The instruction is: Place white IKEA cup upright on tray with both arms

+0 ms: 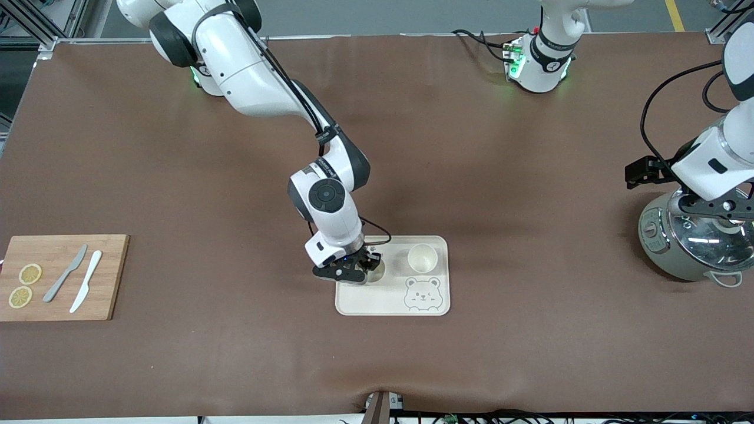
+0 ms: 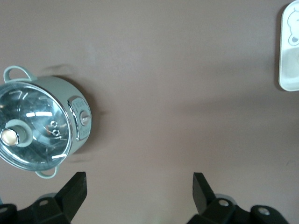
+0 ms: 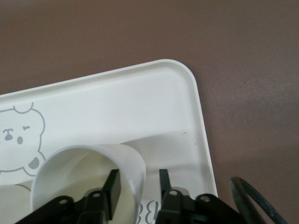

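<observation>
From the front, my right gripper was down at the tray, which lay about midway along the table, nearer the camera-side edge. It was at the tray end toward the right arm's end of the table, mostly covering the white cup that stood there. A second cup stood upright on the tray beside it, farther from the camera than the bear drawing. My left gripper hung over the lidded pot near the edge at the left arm's end, where that arm waited. A cutting board with two knives and lemon slices lay toward the camera-side corner at the right arm's end. In the left wrist view, the left gripper was spread wide and empty above bare table, with the pot and an edge of the tray in sight. In the right wrist view, the right gripper straddled the wall of the upright white cup, one of its fingers inside and the other outside. There was a gap on each side, so the gripper was released. The cup stood on the tray near a rounded corner.
</observation>
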Motion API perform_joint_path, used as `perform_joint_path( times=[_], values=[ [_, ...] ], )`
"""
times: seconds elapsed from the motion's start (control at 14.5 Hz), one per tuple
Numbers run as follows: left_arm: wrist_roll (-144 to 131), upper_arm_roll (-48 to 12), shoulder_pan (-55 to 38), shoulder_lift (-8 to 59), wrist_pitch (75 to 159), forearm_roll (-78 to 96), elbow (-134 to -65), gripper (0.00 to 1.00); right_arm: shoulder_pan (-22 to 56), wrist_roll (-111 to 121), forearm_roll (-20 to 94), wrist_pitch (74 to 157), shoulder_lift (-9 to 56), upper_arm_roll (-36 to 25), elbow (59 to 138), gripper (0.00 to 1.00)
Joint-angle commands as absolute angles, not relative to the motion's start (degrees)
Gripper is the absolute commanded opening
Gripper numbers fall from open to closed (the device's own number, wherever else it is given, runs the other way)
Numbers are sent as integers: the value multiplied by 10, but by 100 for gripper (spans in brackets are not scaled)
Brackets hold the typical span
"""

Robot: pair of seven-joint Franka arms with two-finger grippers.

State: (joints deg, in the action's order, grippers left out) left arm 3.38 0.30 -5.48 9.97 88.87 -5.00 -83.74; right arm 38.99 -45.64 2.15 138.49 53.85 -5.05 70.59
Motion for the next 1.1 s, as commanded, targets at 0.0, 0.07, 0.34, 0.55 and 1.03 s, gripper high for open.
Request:
perform_joint_path(
  times=[0.0, 0.07, 0.34, 0.55, 1.03],
  values=[
    [54, 2, -54, 96, 917, -30, -832, 100, 388, -467, 4, 1371, 527, -54, 691, 100],
    [73, 2, -54, 95, 924, -26, -832, 100, 386, -464, 3, 1362, 517, -54, 693, 100],
    [111, 1, -54, 93, 926, 5, -832, 100, 371, -422, -1, 1229, 429, -54, 695, 100],
    [112, 2, -53, 91, 927, 46, -832, 100, 351, -376, 3, 1073, 309, -53, 715, 100],
    [112, 4, -54, 91, 936, 34, -832, 100, 197, -169, 9, 941, 10, -53, 917, 100]
  ],
)
